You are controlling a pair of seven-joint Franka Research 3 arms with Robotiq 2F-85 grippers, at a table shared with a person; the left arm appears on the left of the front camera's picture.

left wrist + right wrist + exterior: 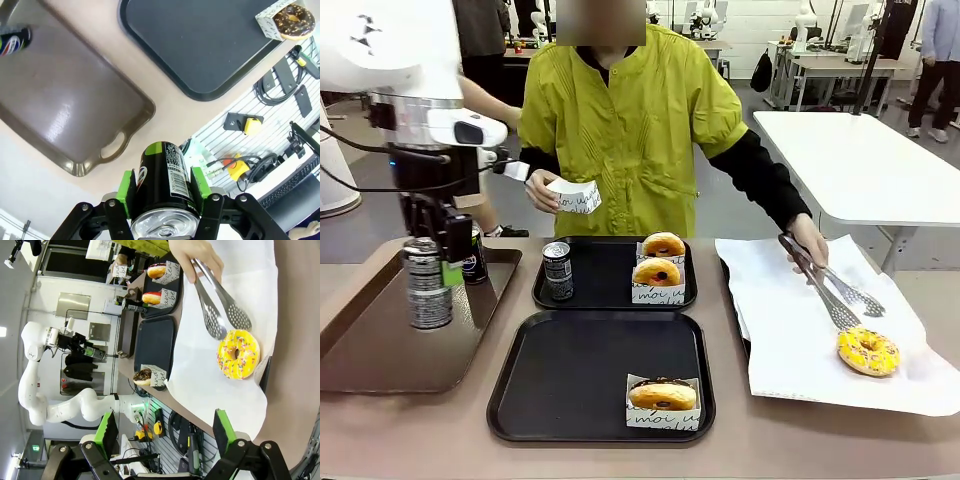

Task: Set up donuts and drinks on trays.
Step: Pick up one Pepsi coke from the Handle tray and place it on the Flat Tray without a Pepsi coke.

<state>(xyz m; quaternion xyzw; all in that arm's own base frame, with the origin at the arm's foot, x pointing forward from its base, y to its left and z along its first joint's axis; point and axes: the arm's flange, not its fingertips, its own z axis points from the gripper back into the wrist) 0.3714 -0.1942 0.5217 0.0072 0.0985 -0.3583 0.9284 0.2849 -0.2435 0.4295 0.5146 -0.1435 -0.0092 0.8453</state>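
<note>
The big brown tray (380,340) sits at the left end of the table, and everything else is told from it. The left gripper (428,262) hangs over the brown tray and squeezes a dark soda can (425,285) tight between its green pads. In the left wrist view the can (165,192) fills the gap between the pads, silver top toward the camera. A second can with a Pepsi logo (473,262) stands at the far side of the brown tray, just behind the gripper.

Just right of the brown tray lies the near black tray (570,400). It holds one chocolate donut in a white paper box (663,400) at its right front corner. Behind it lies the far black tray (605,295). On it stand a soda can (557,270) on the left and two boxed donuts (660,272) on the right.

Far to the right of the brown tray is a white paper sheet (790,340). A yellow sprinkled donut (867,351) lies on it. The person's hand (808,240) holds metal tongs (825,285) just above that donut. The person's other hand holds an empty white box (572,195) above the far black tray.

The right gripper (165,432) hangs wide open, with nothing in it, near the edge of the paper sheet (200,385).
</note>
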